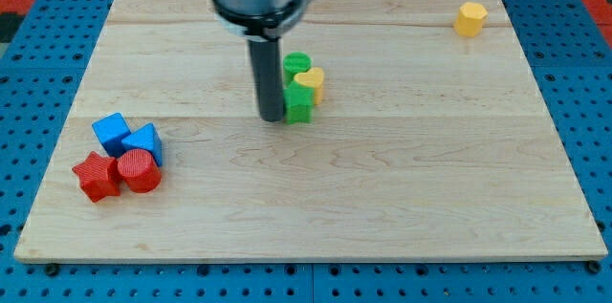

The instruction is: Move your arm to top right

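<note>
My tip (272, 117) rests on the wooden board (382, 198) a little above its middle, touching or nearly touching the left side of a small cluster. That cluster holds a green cylinder (297, 63) at the top, a yellow heart-shaped block (311, 81) to the right and a green block (300, 105) at the bottom. A yellow hexagonal block (469, 18) sits alone near the board's top right corner, far to the right of my tip.
At the view's lower left lies a second cluster: a blue cube (111, 133), a blue triangular block (144, 141), a red star-shaped block (96, 176) and a red cylinder (139, 171). A blue pegboard (38, 74) surrounds the board.
</note>
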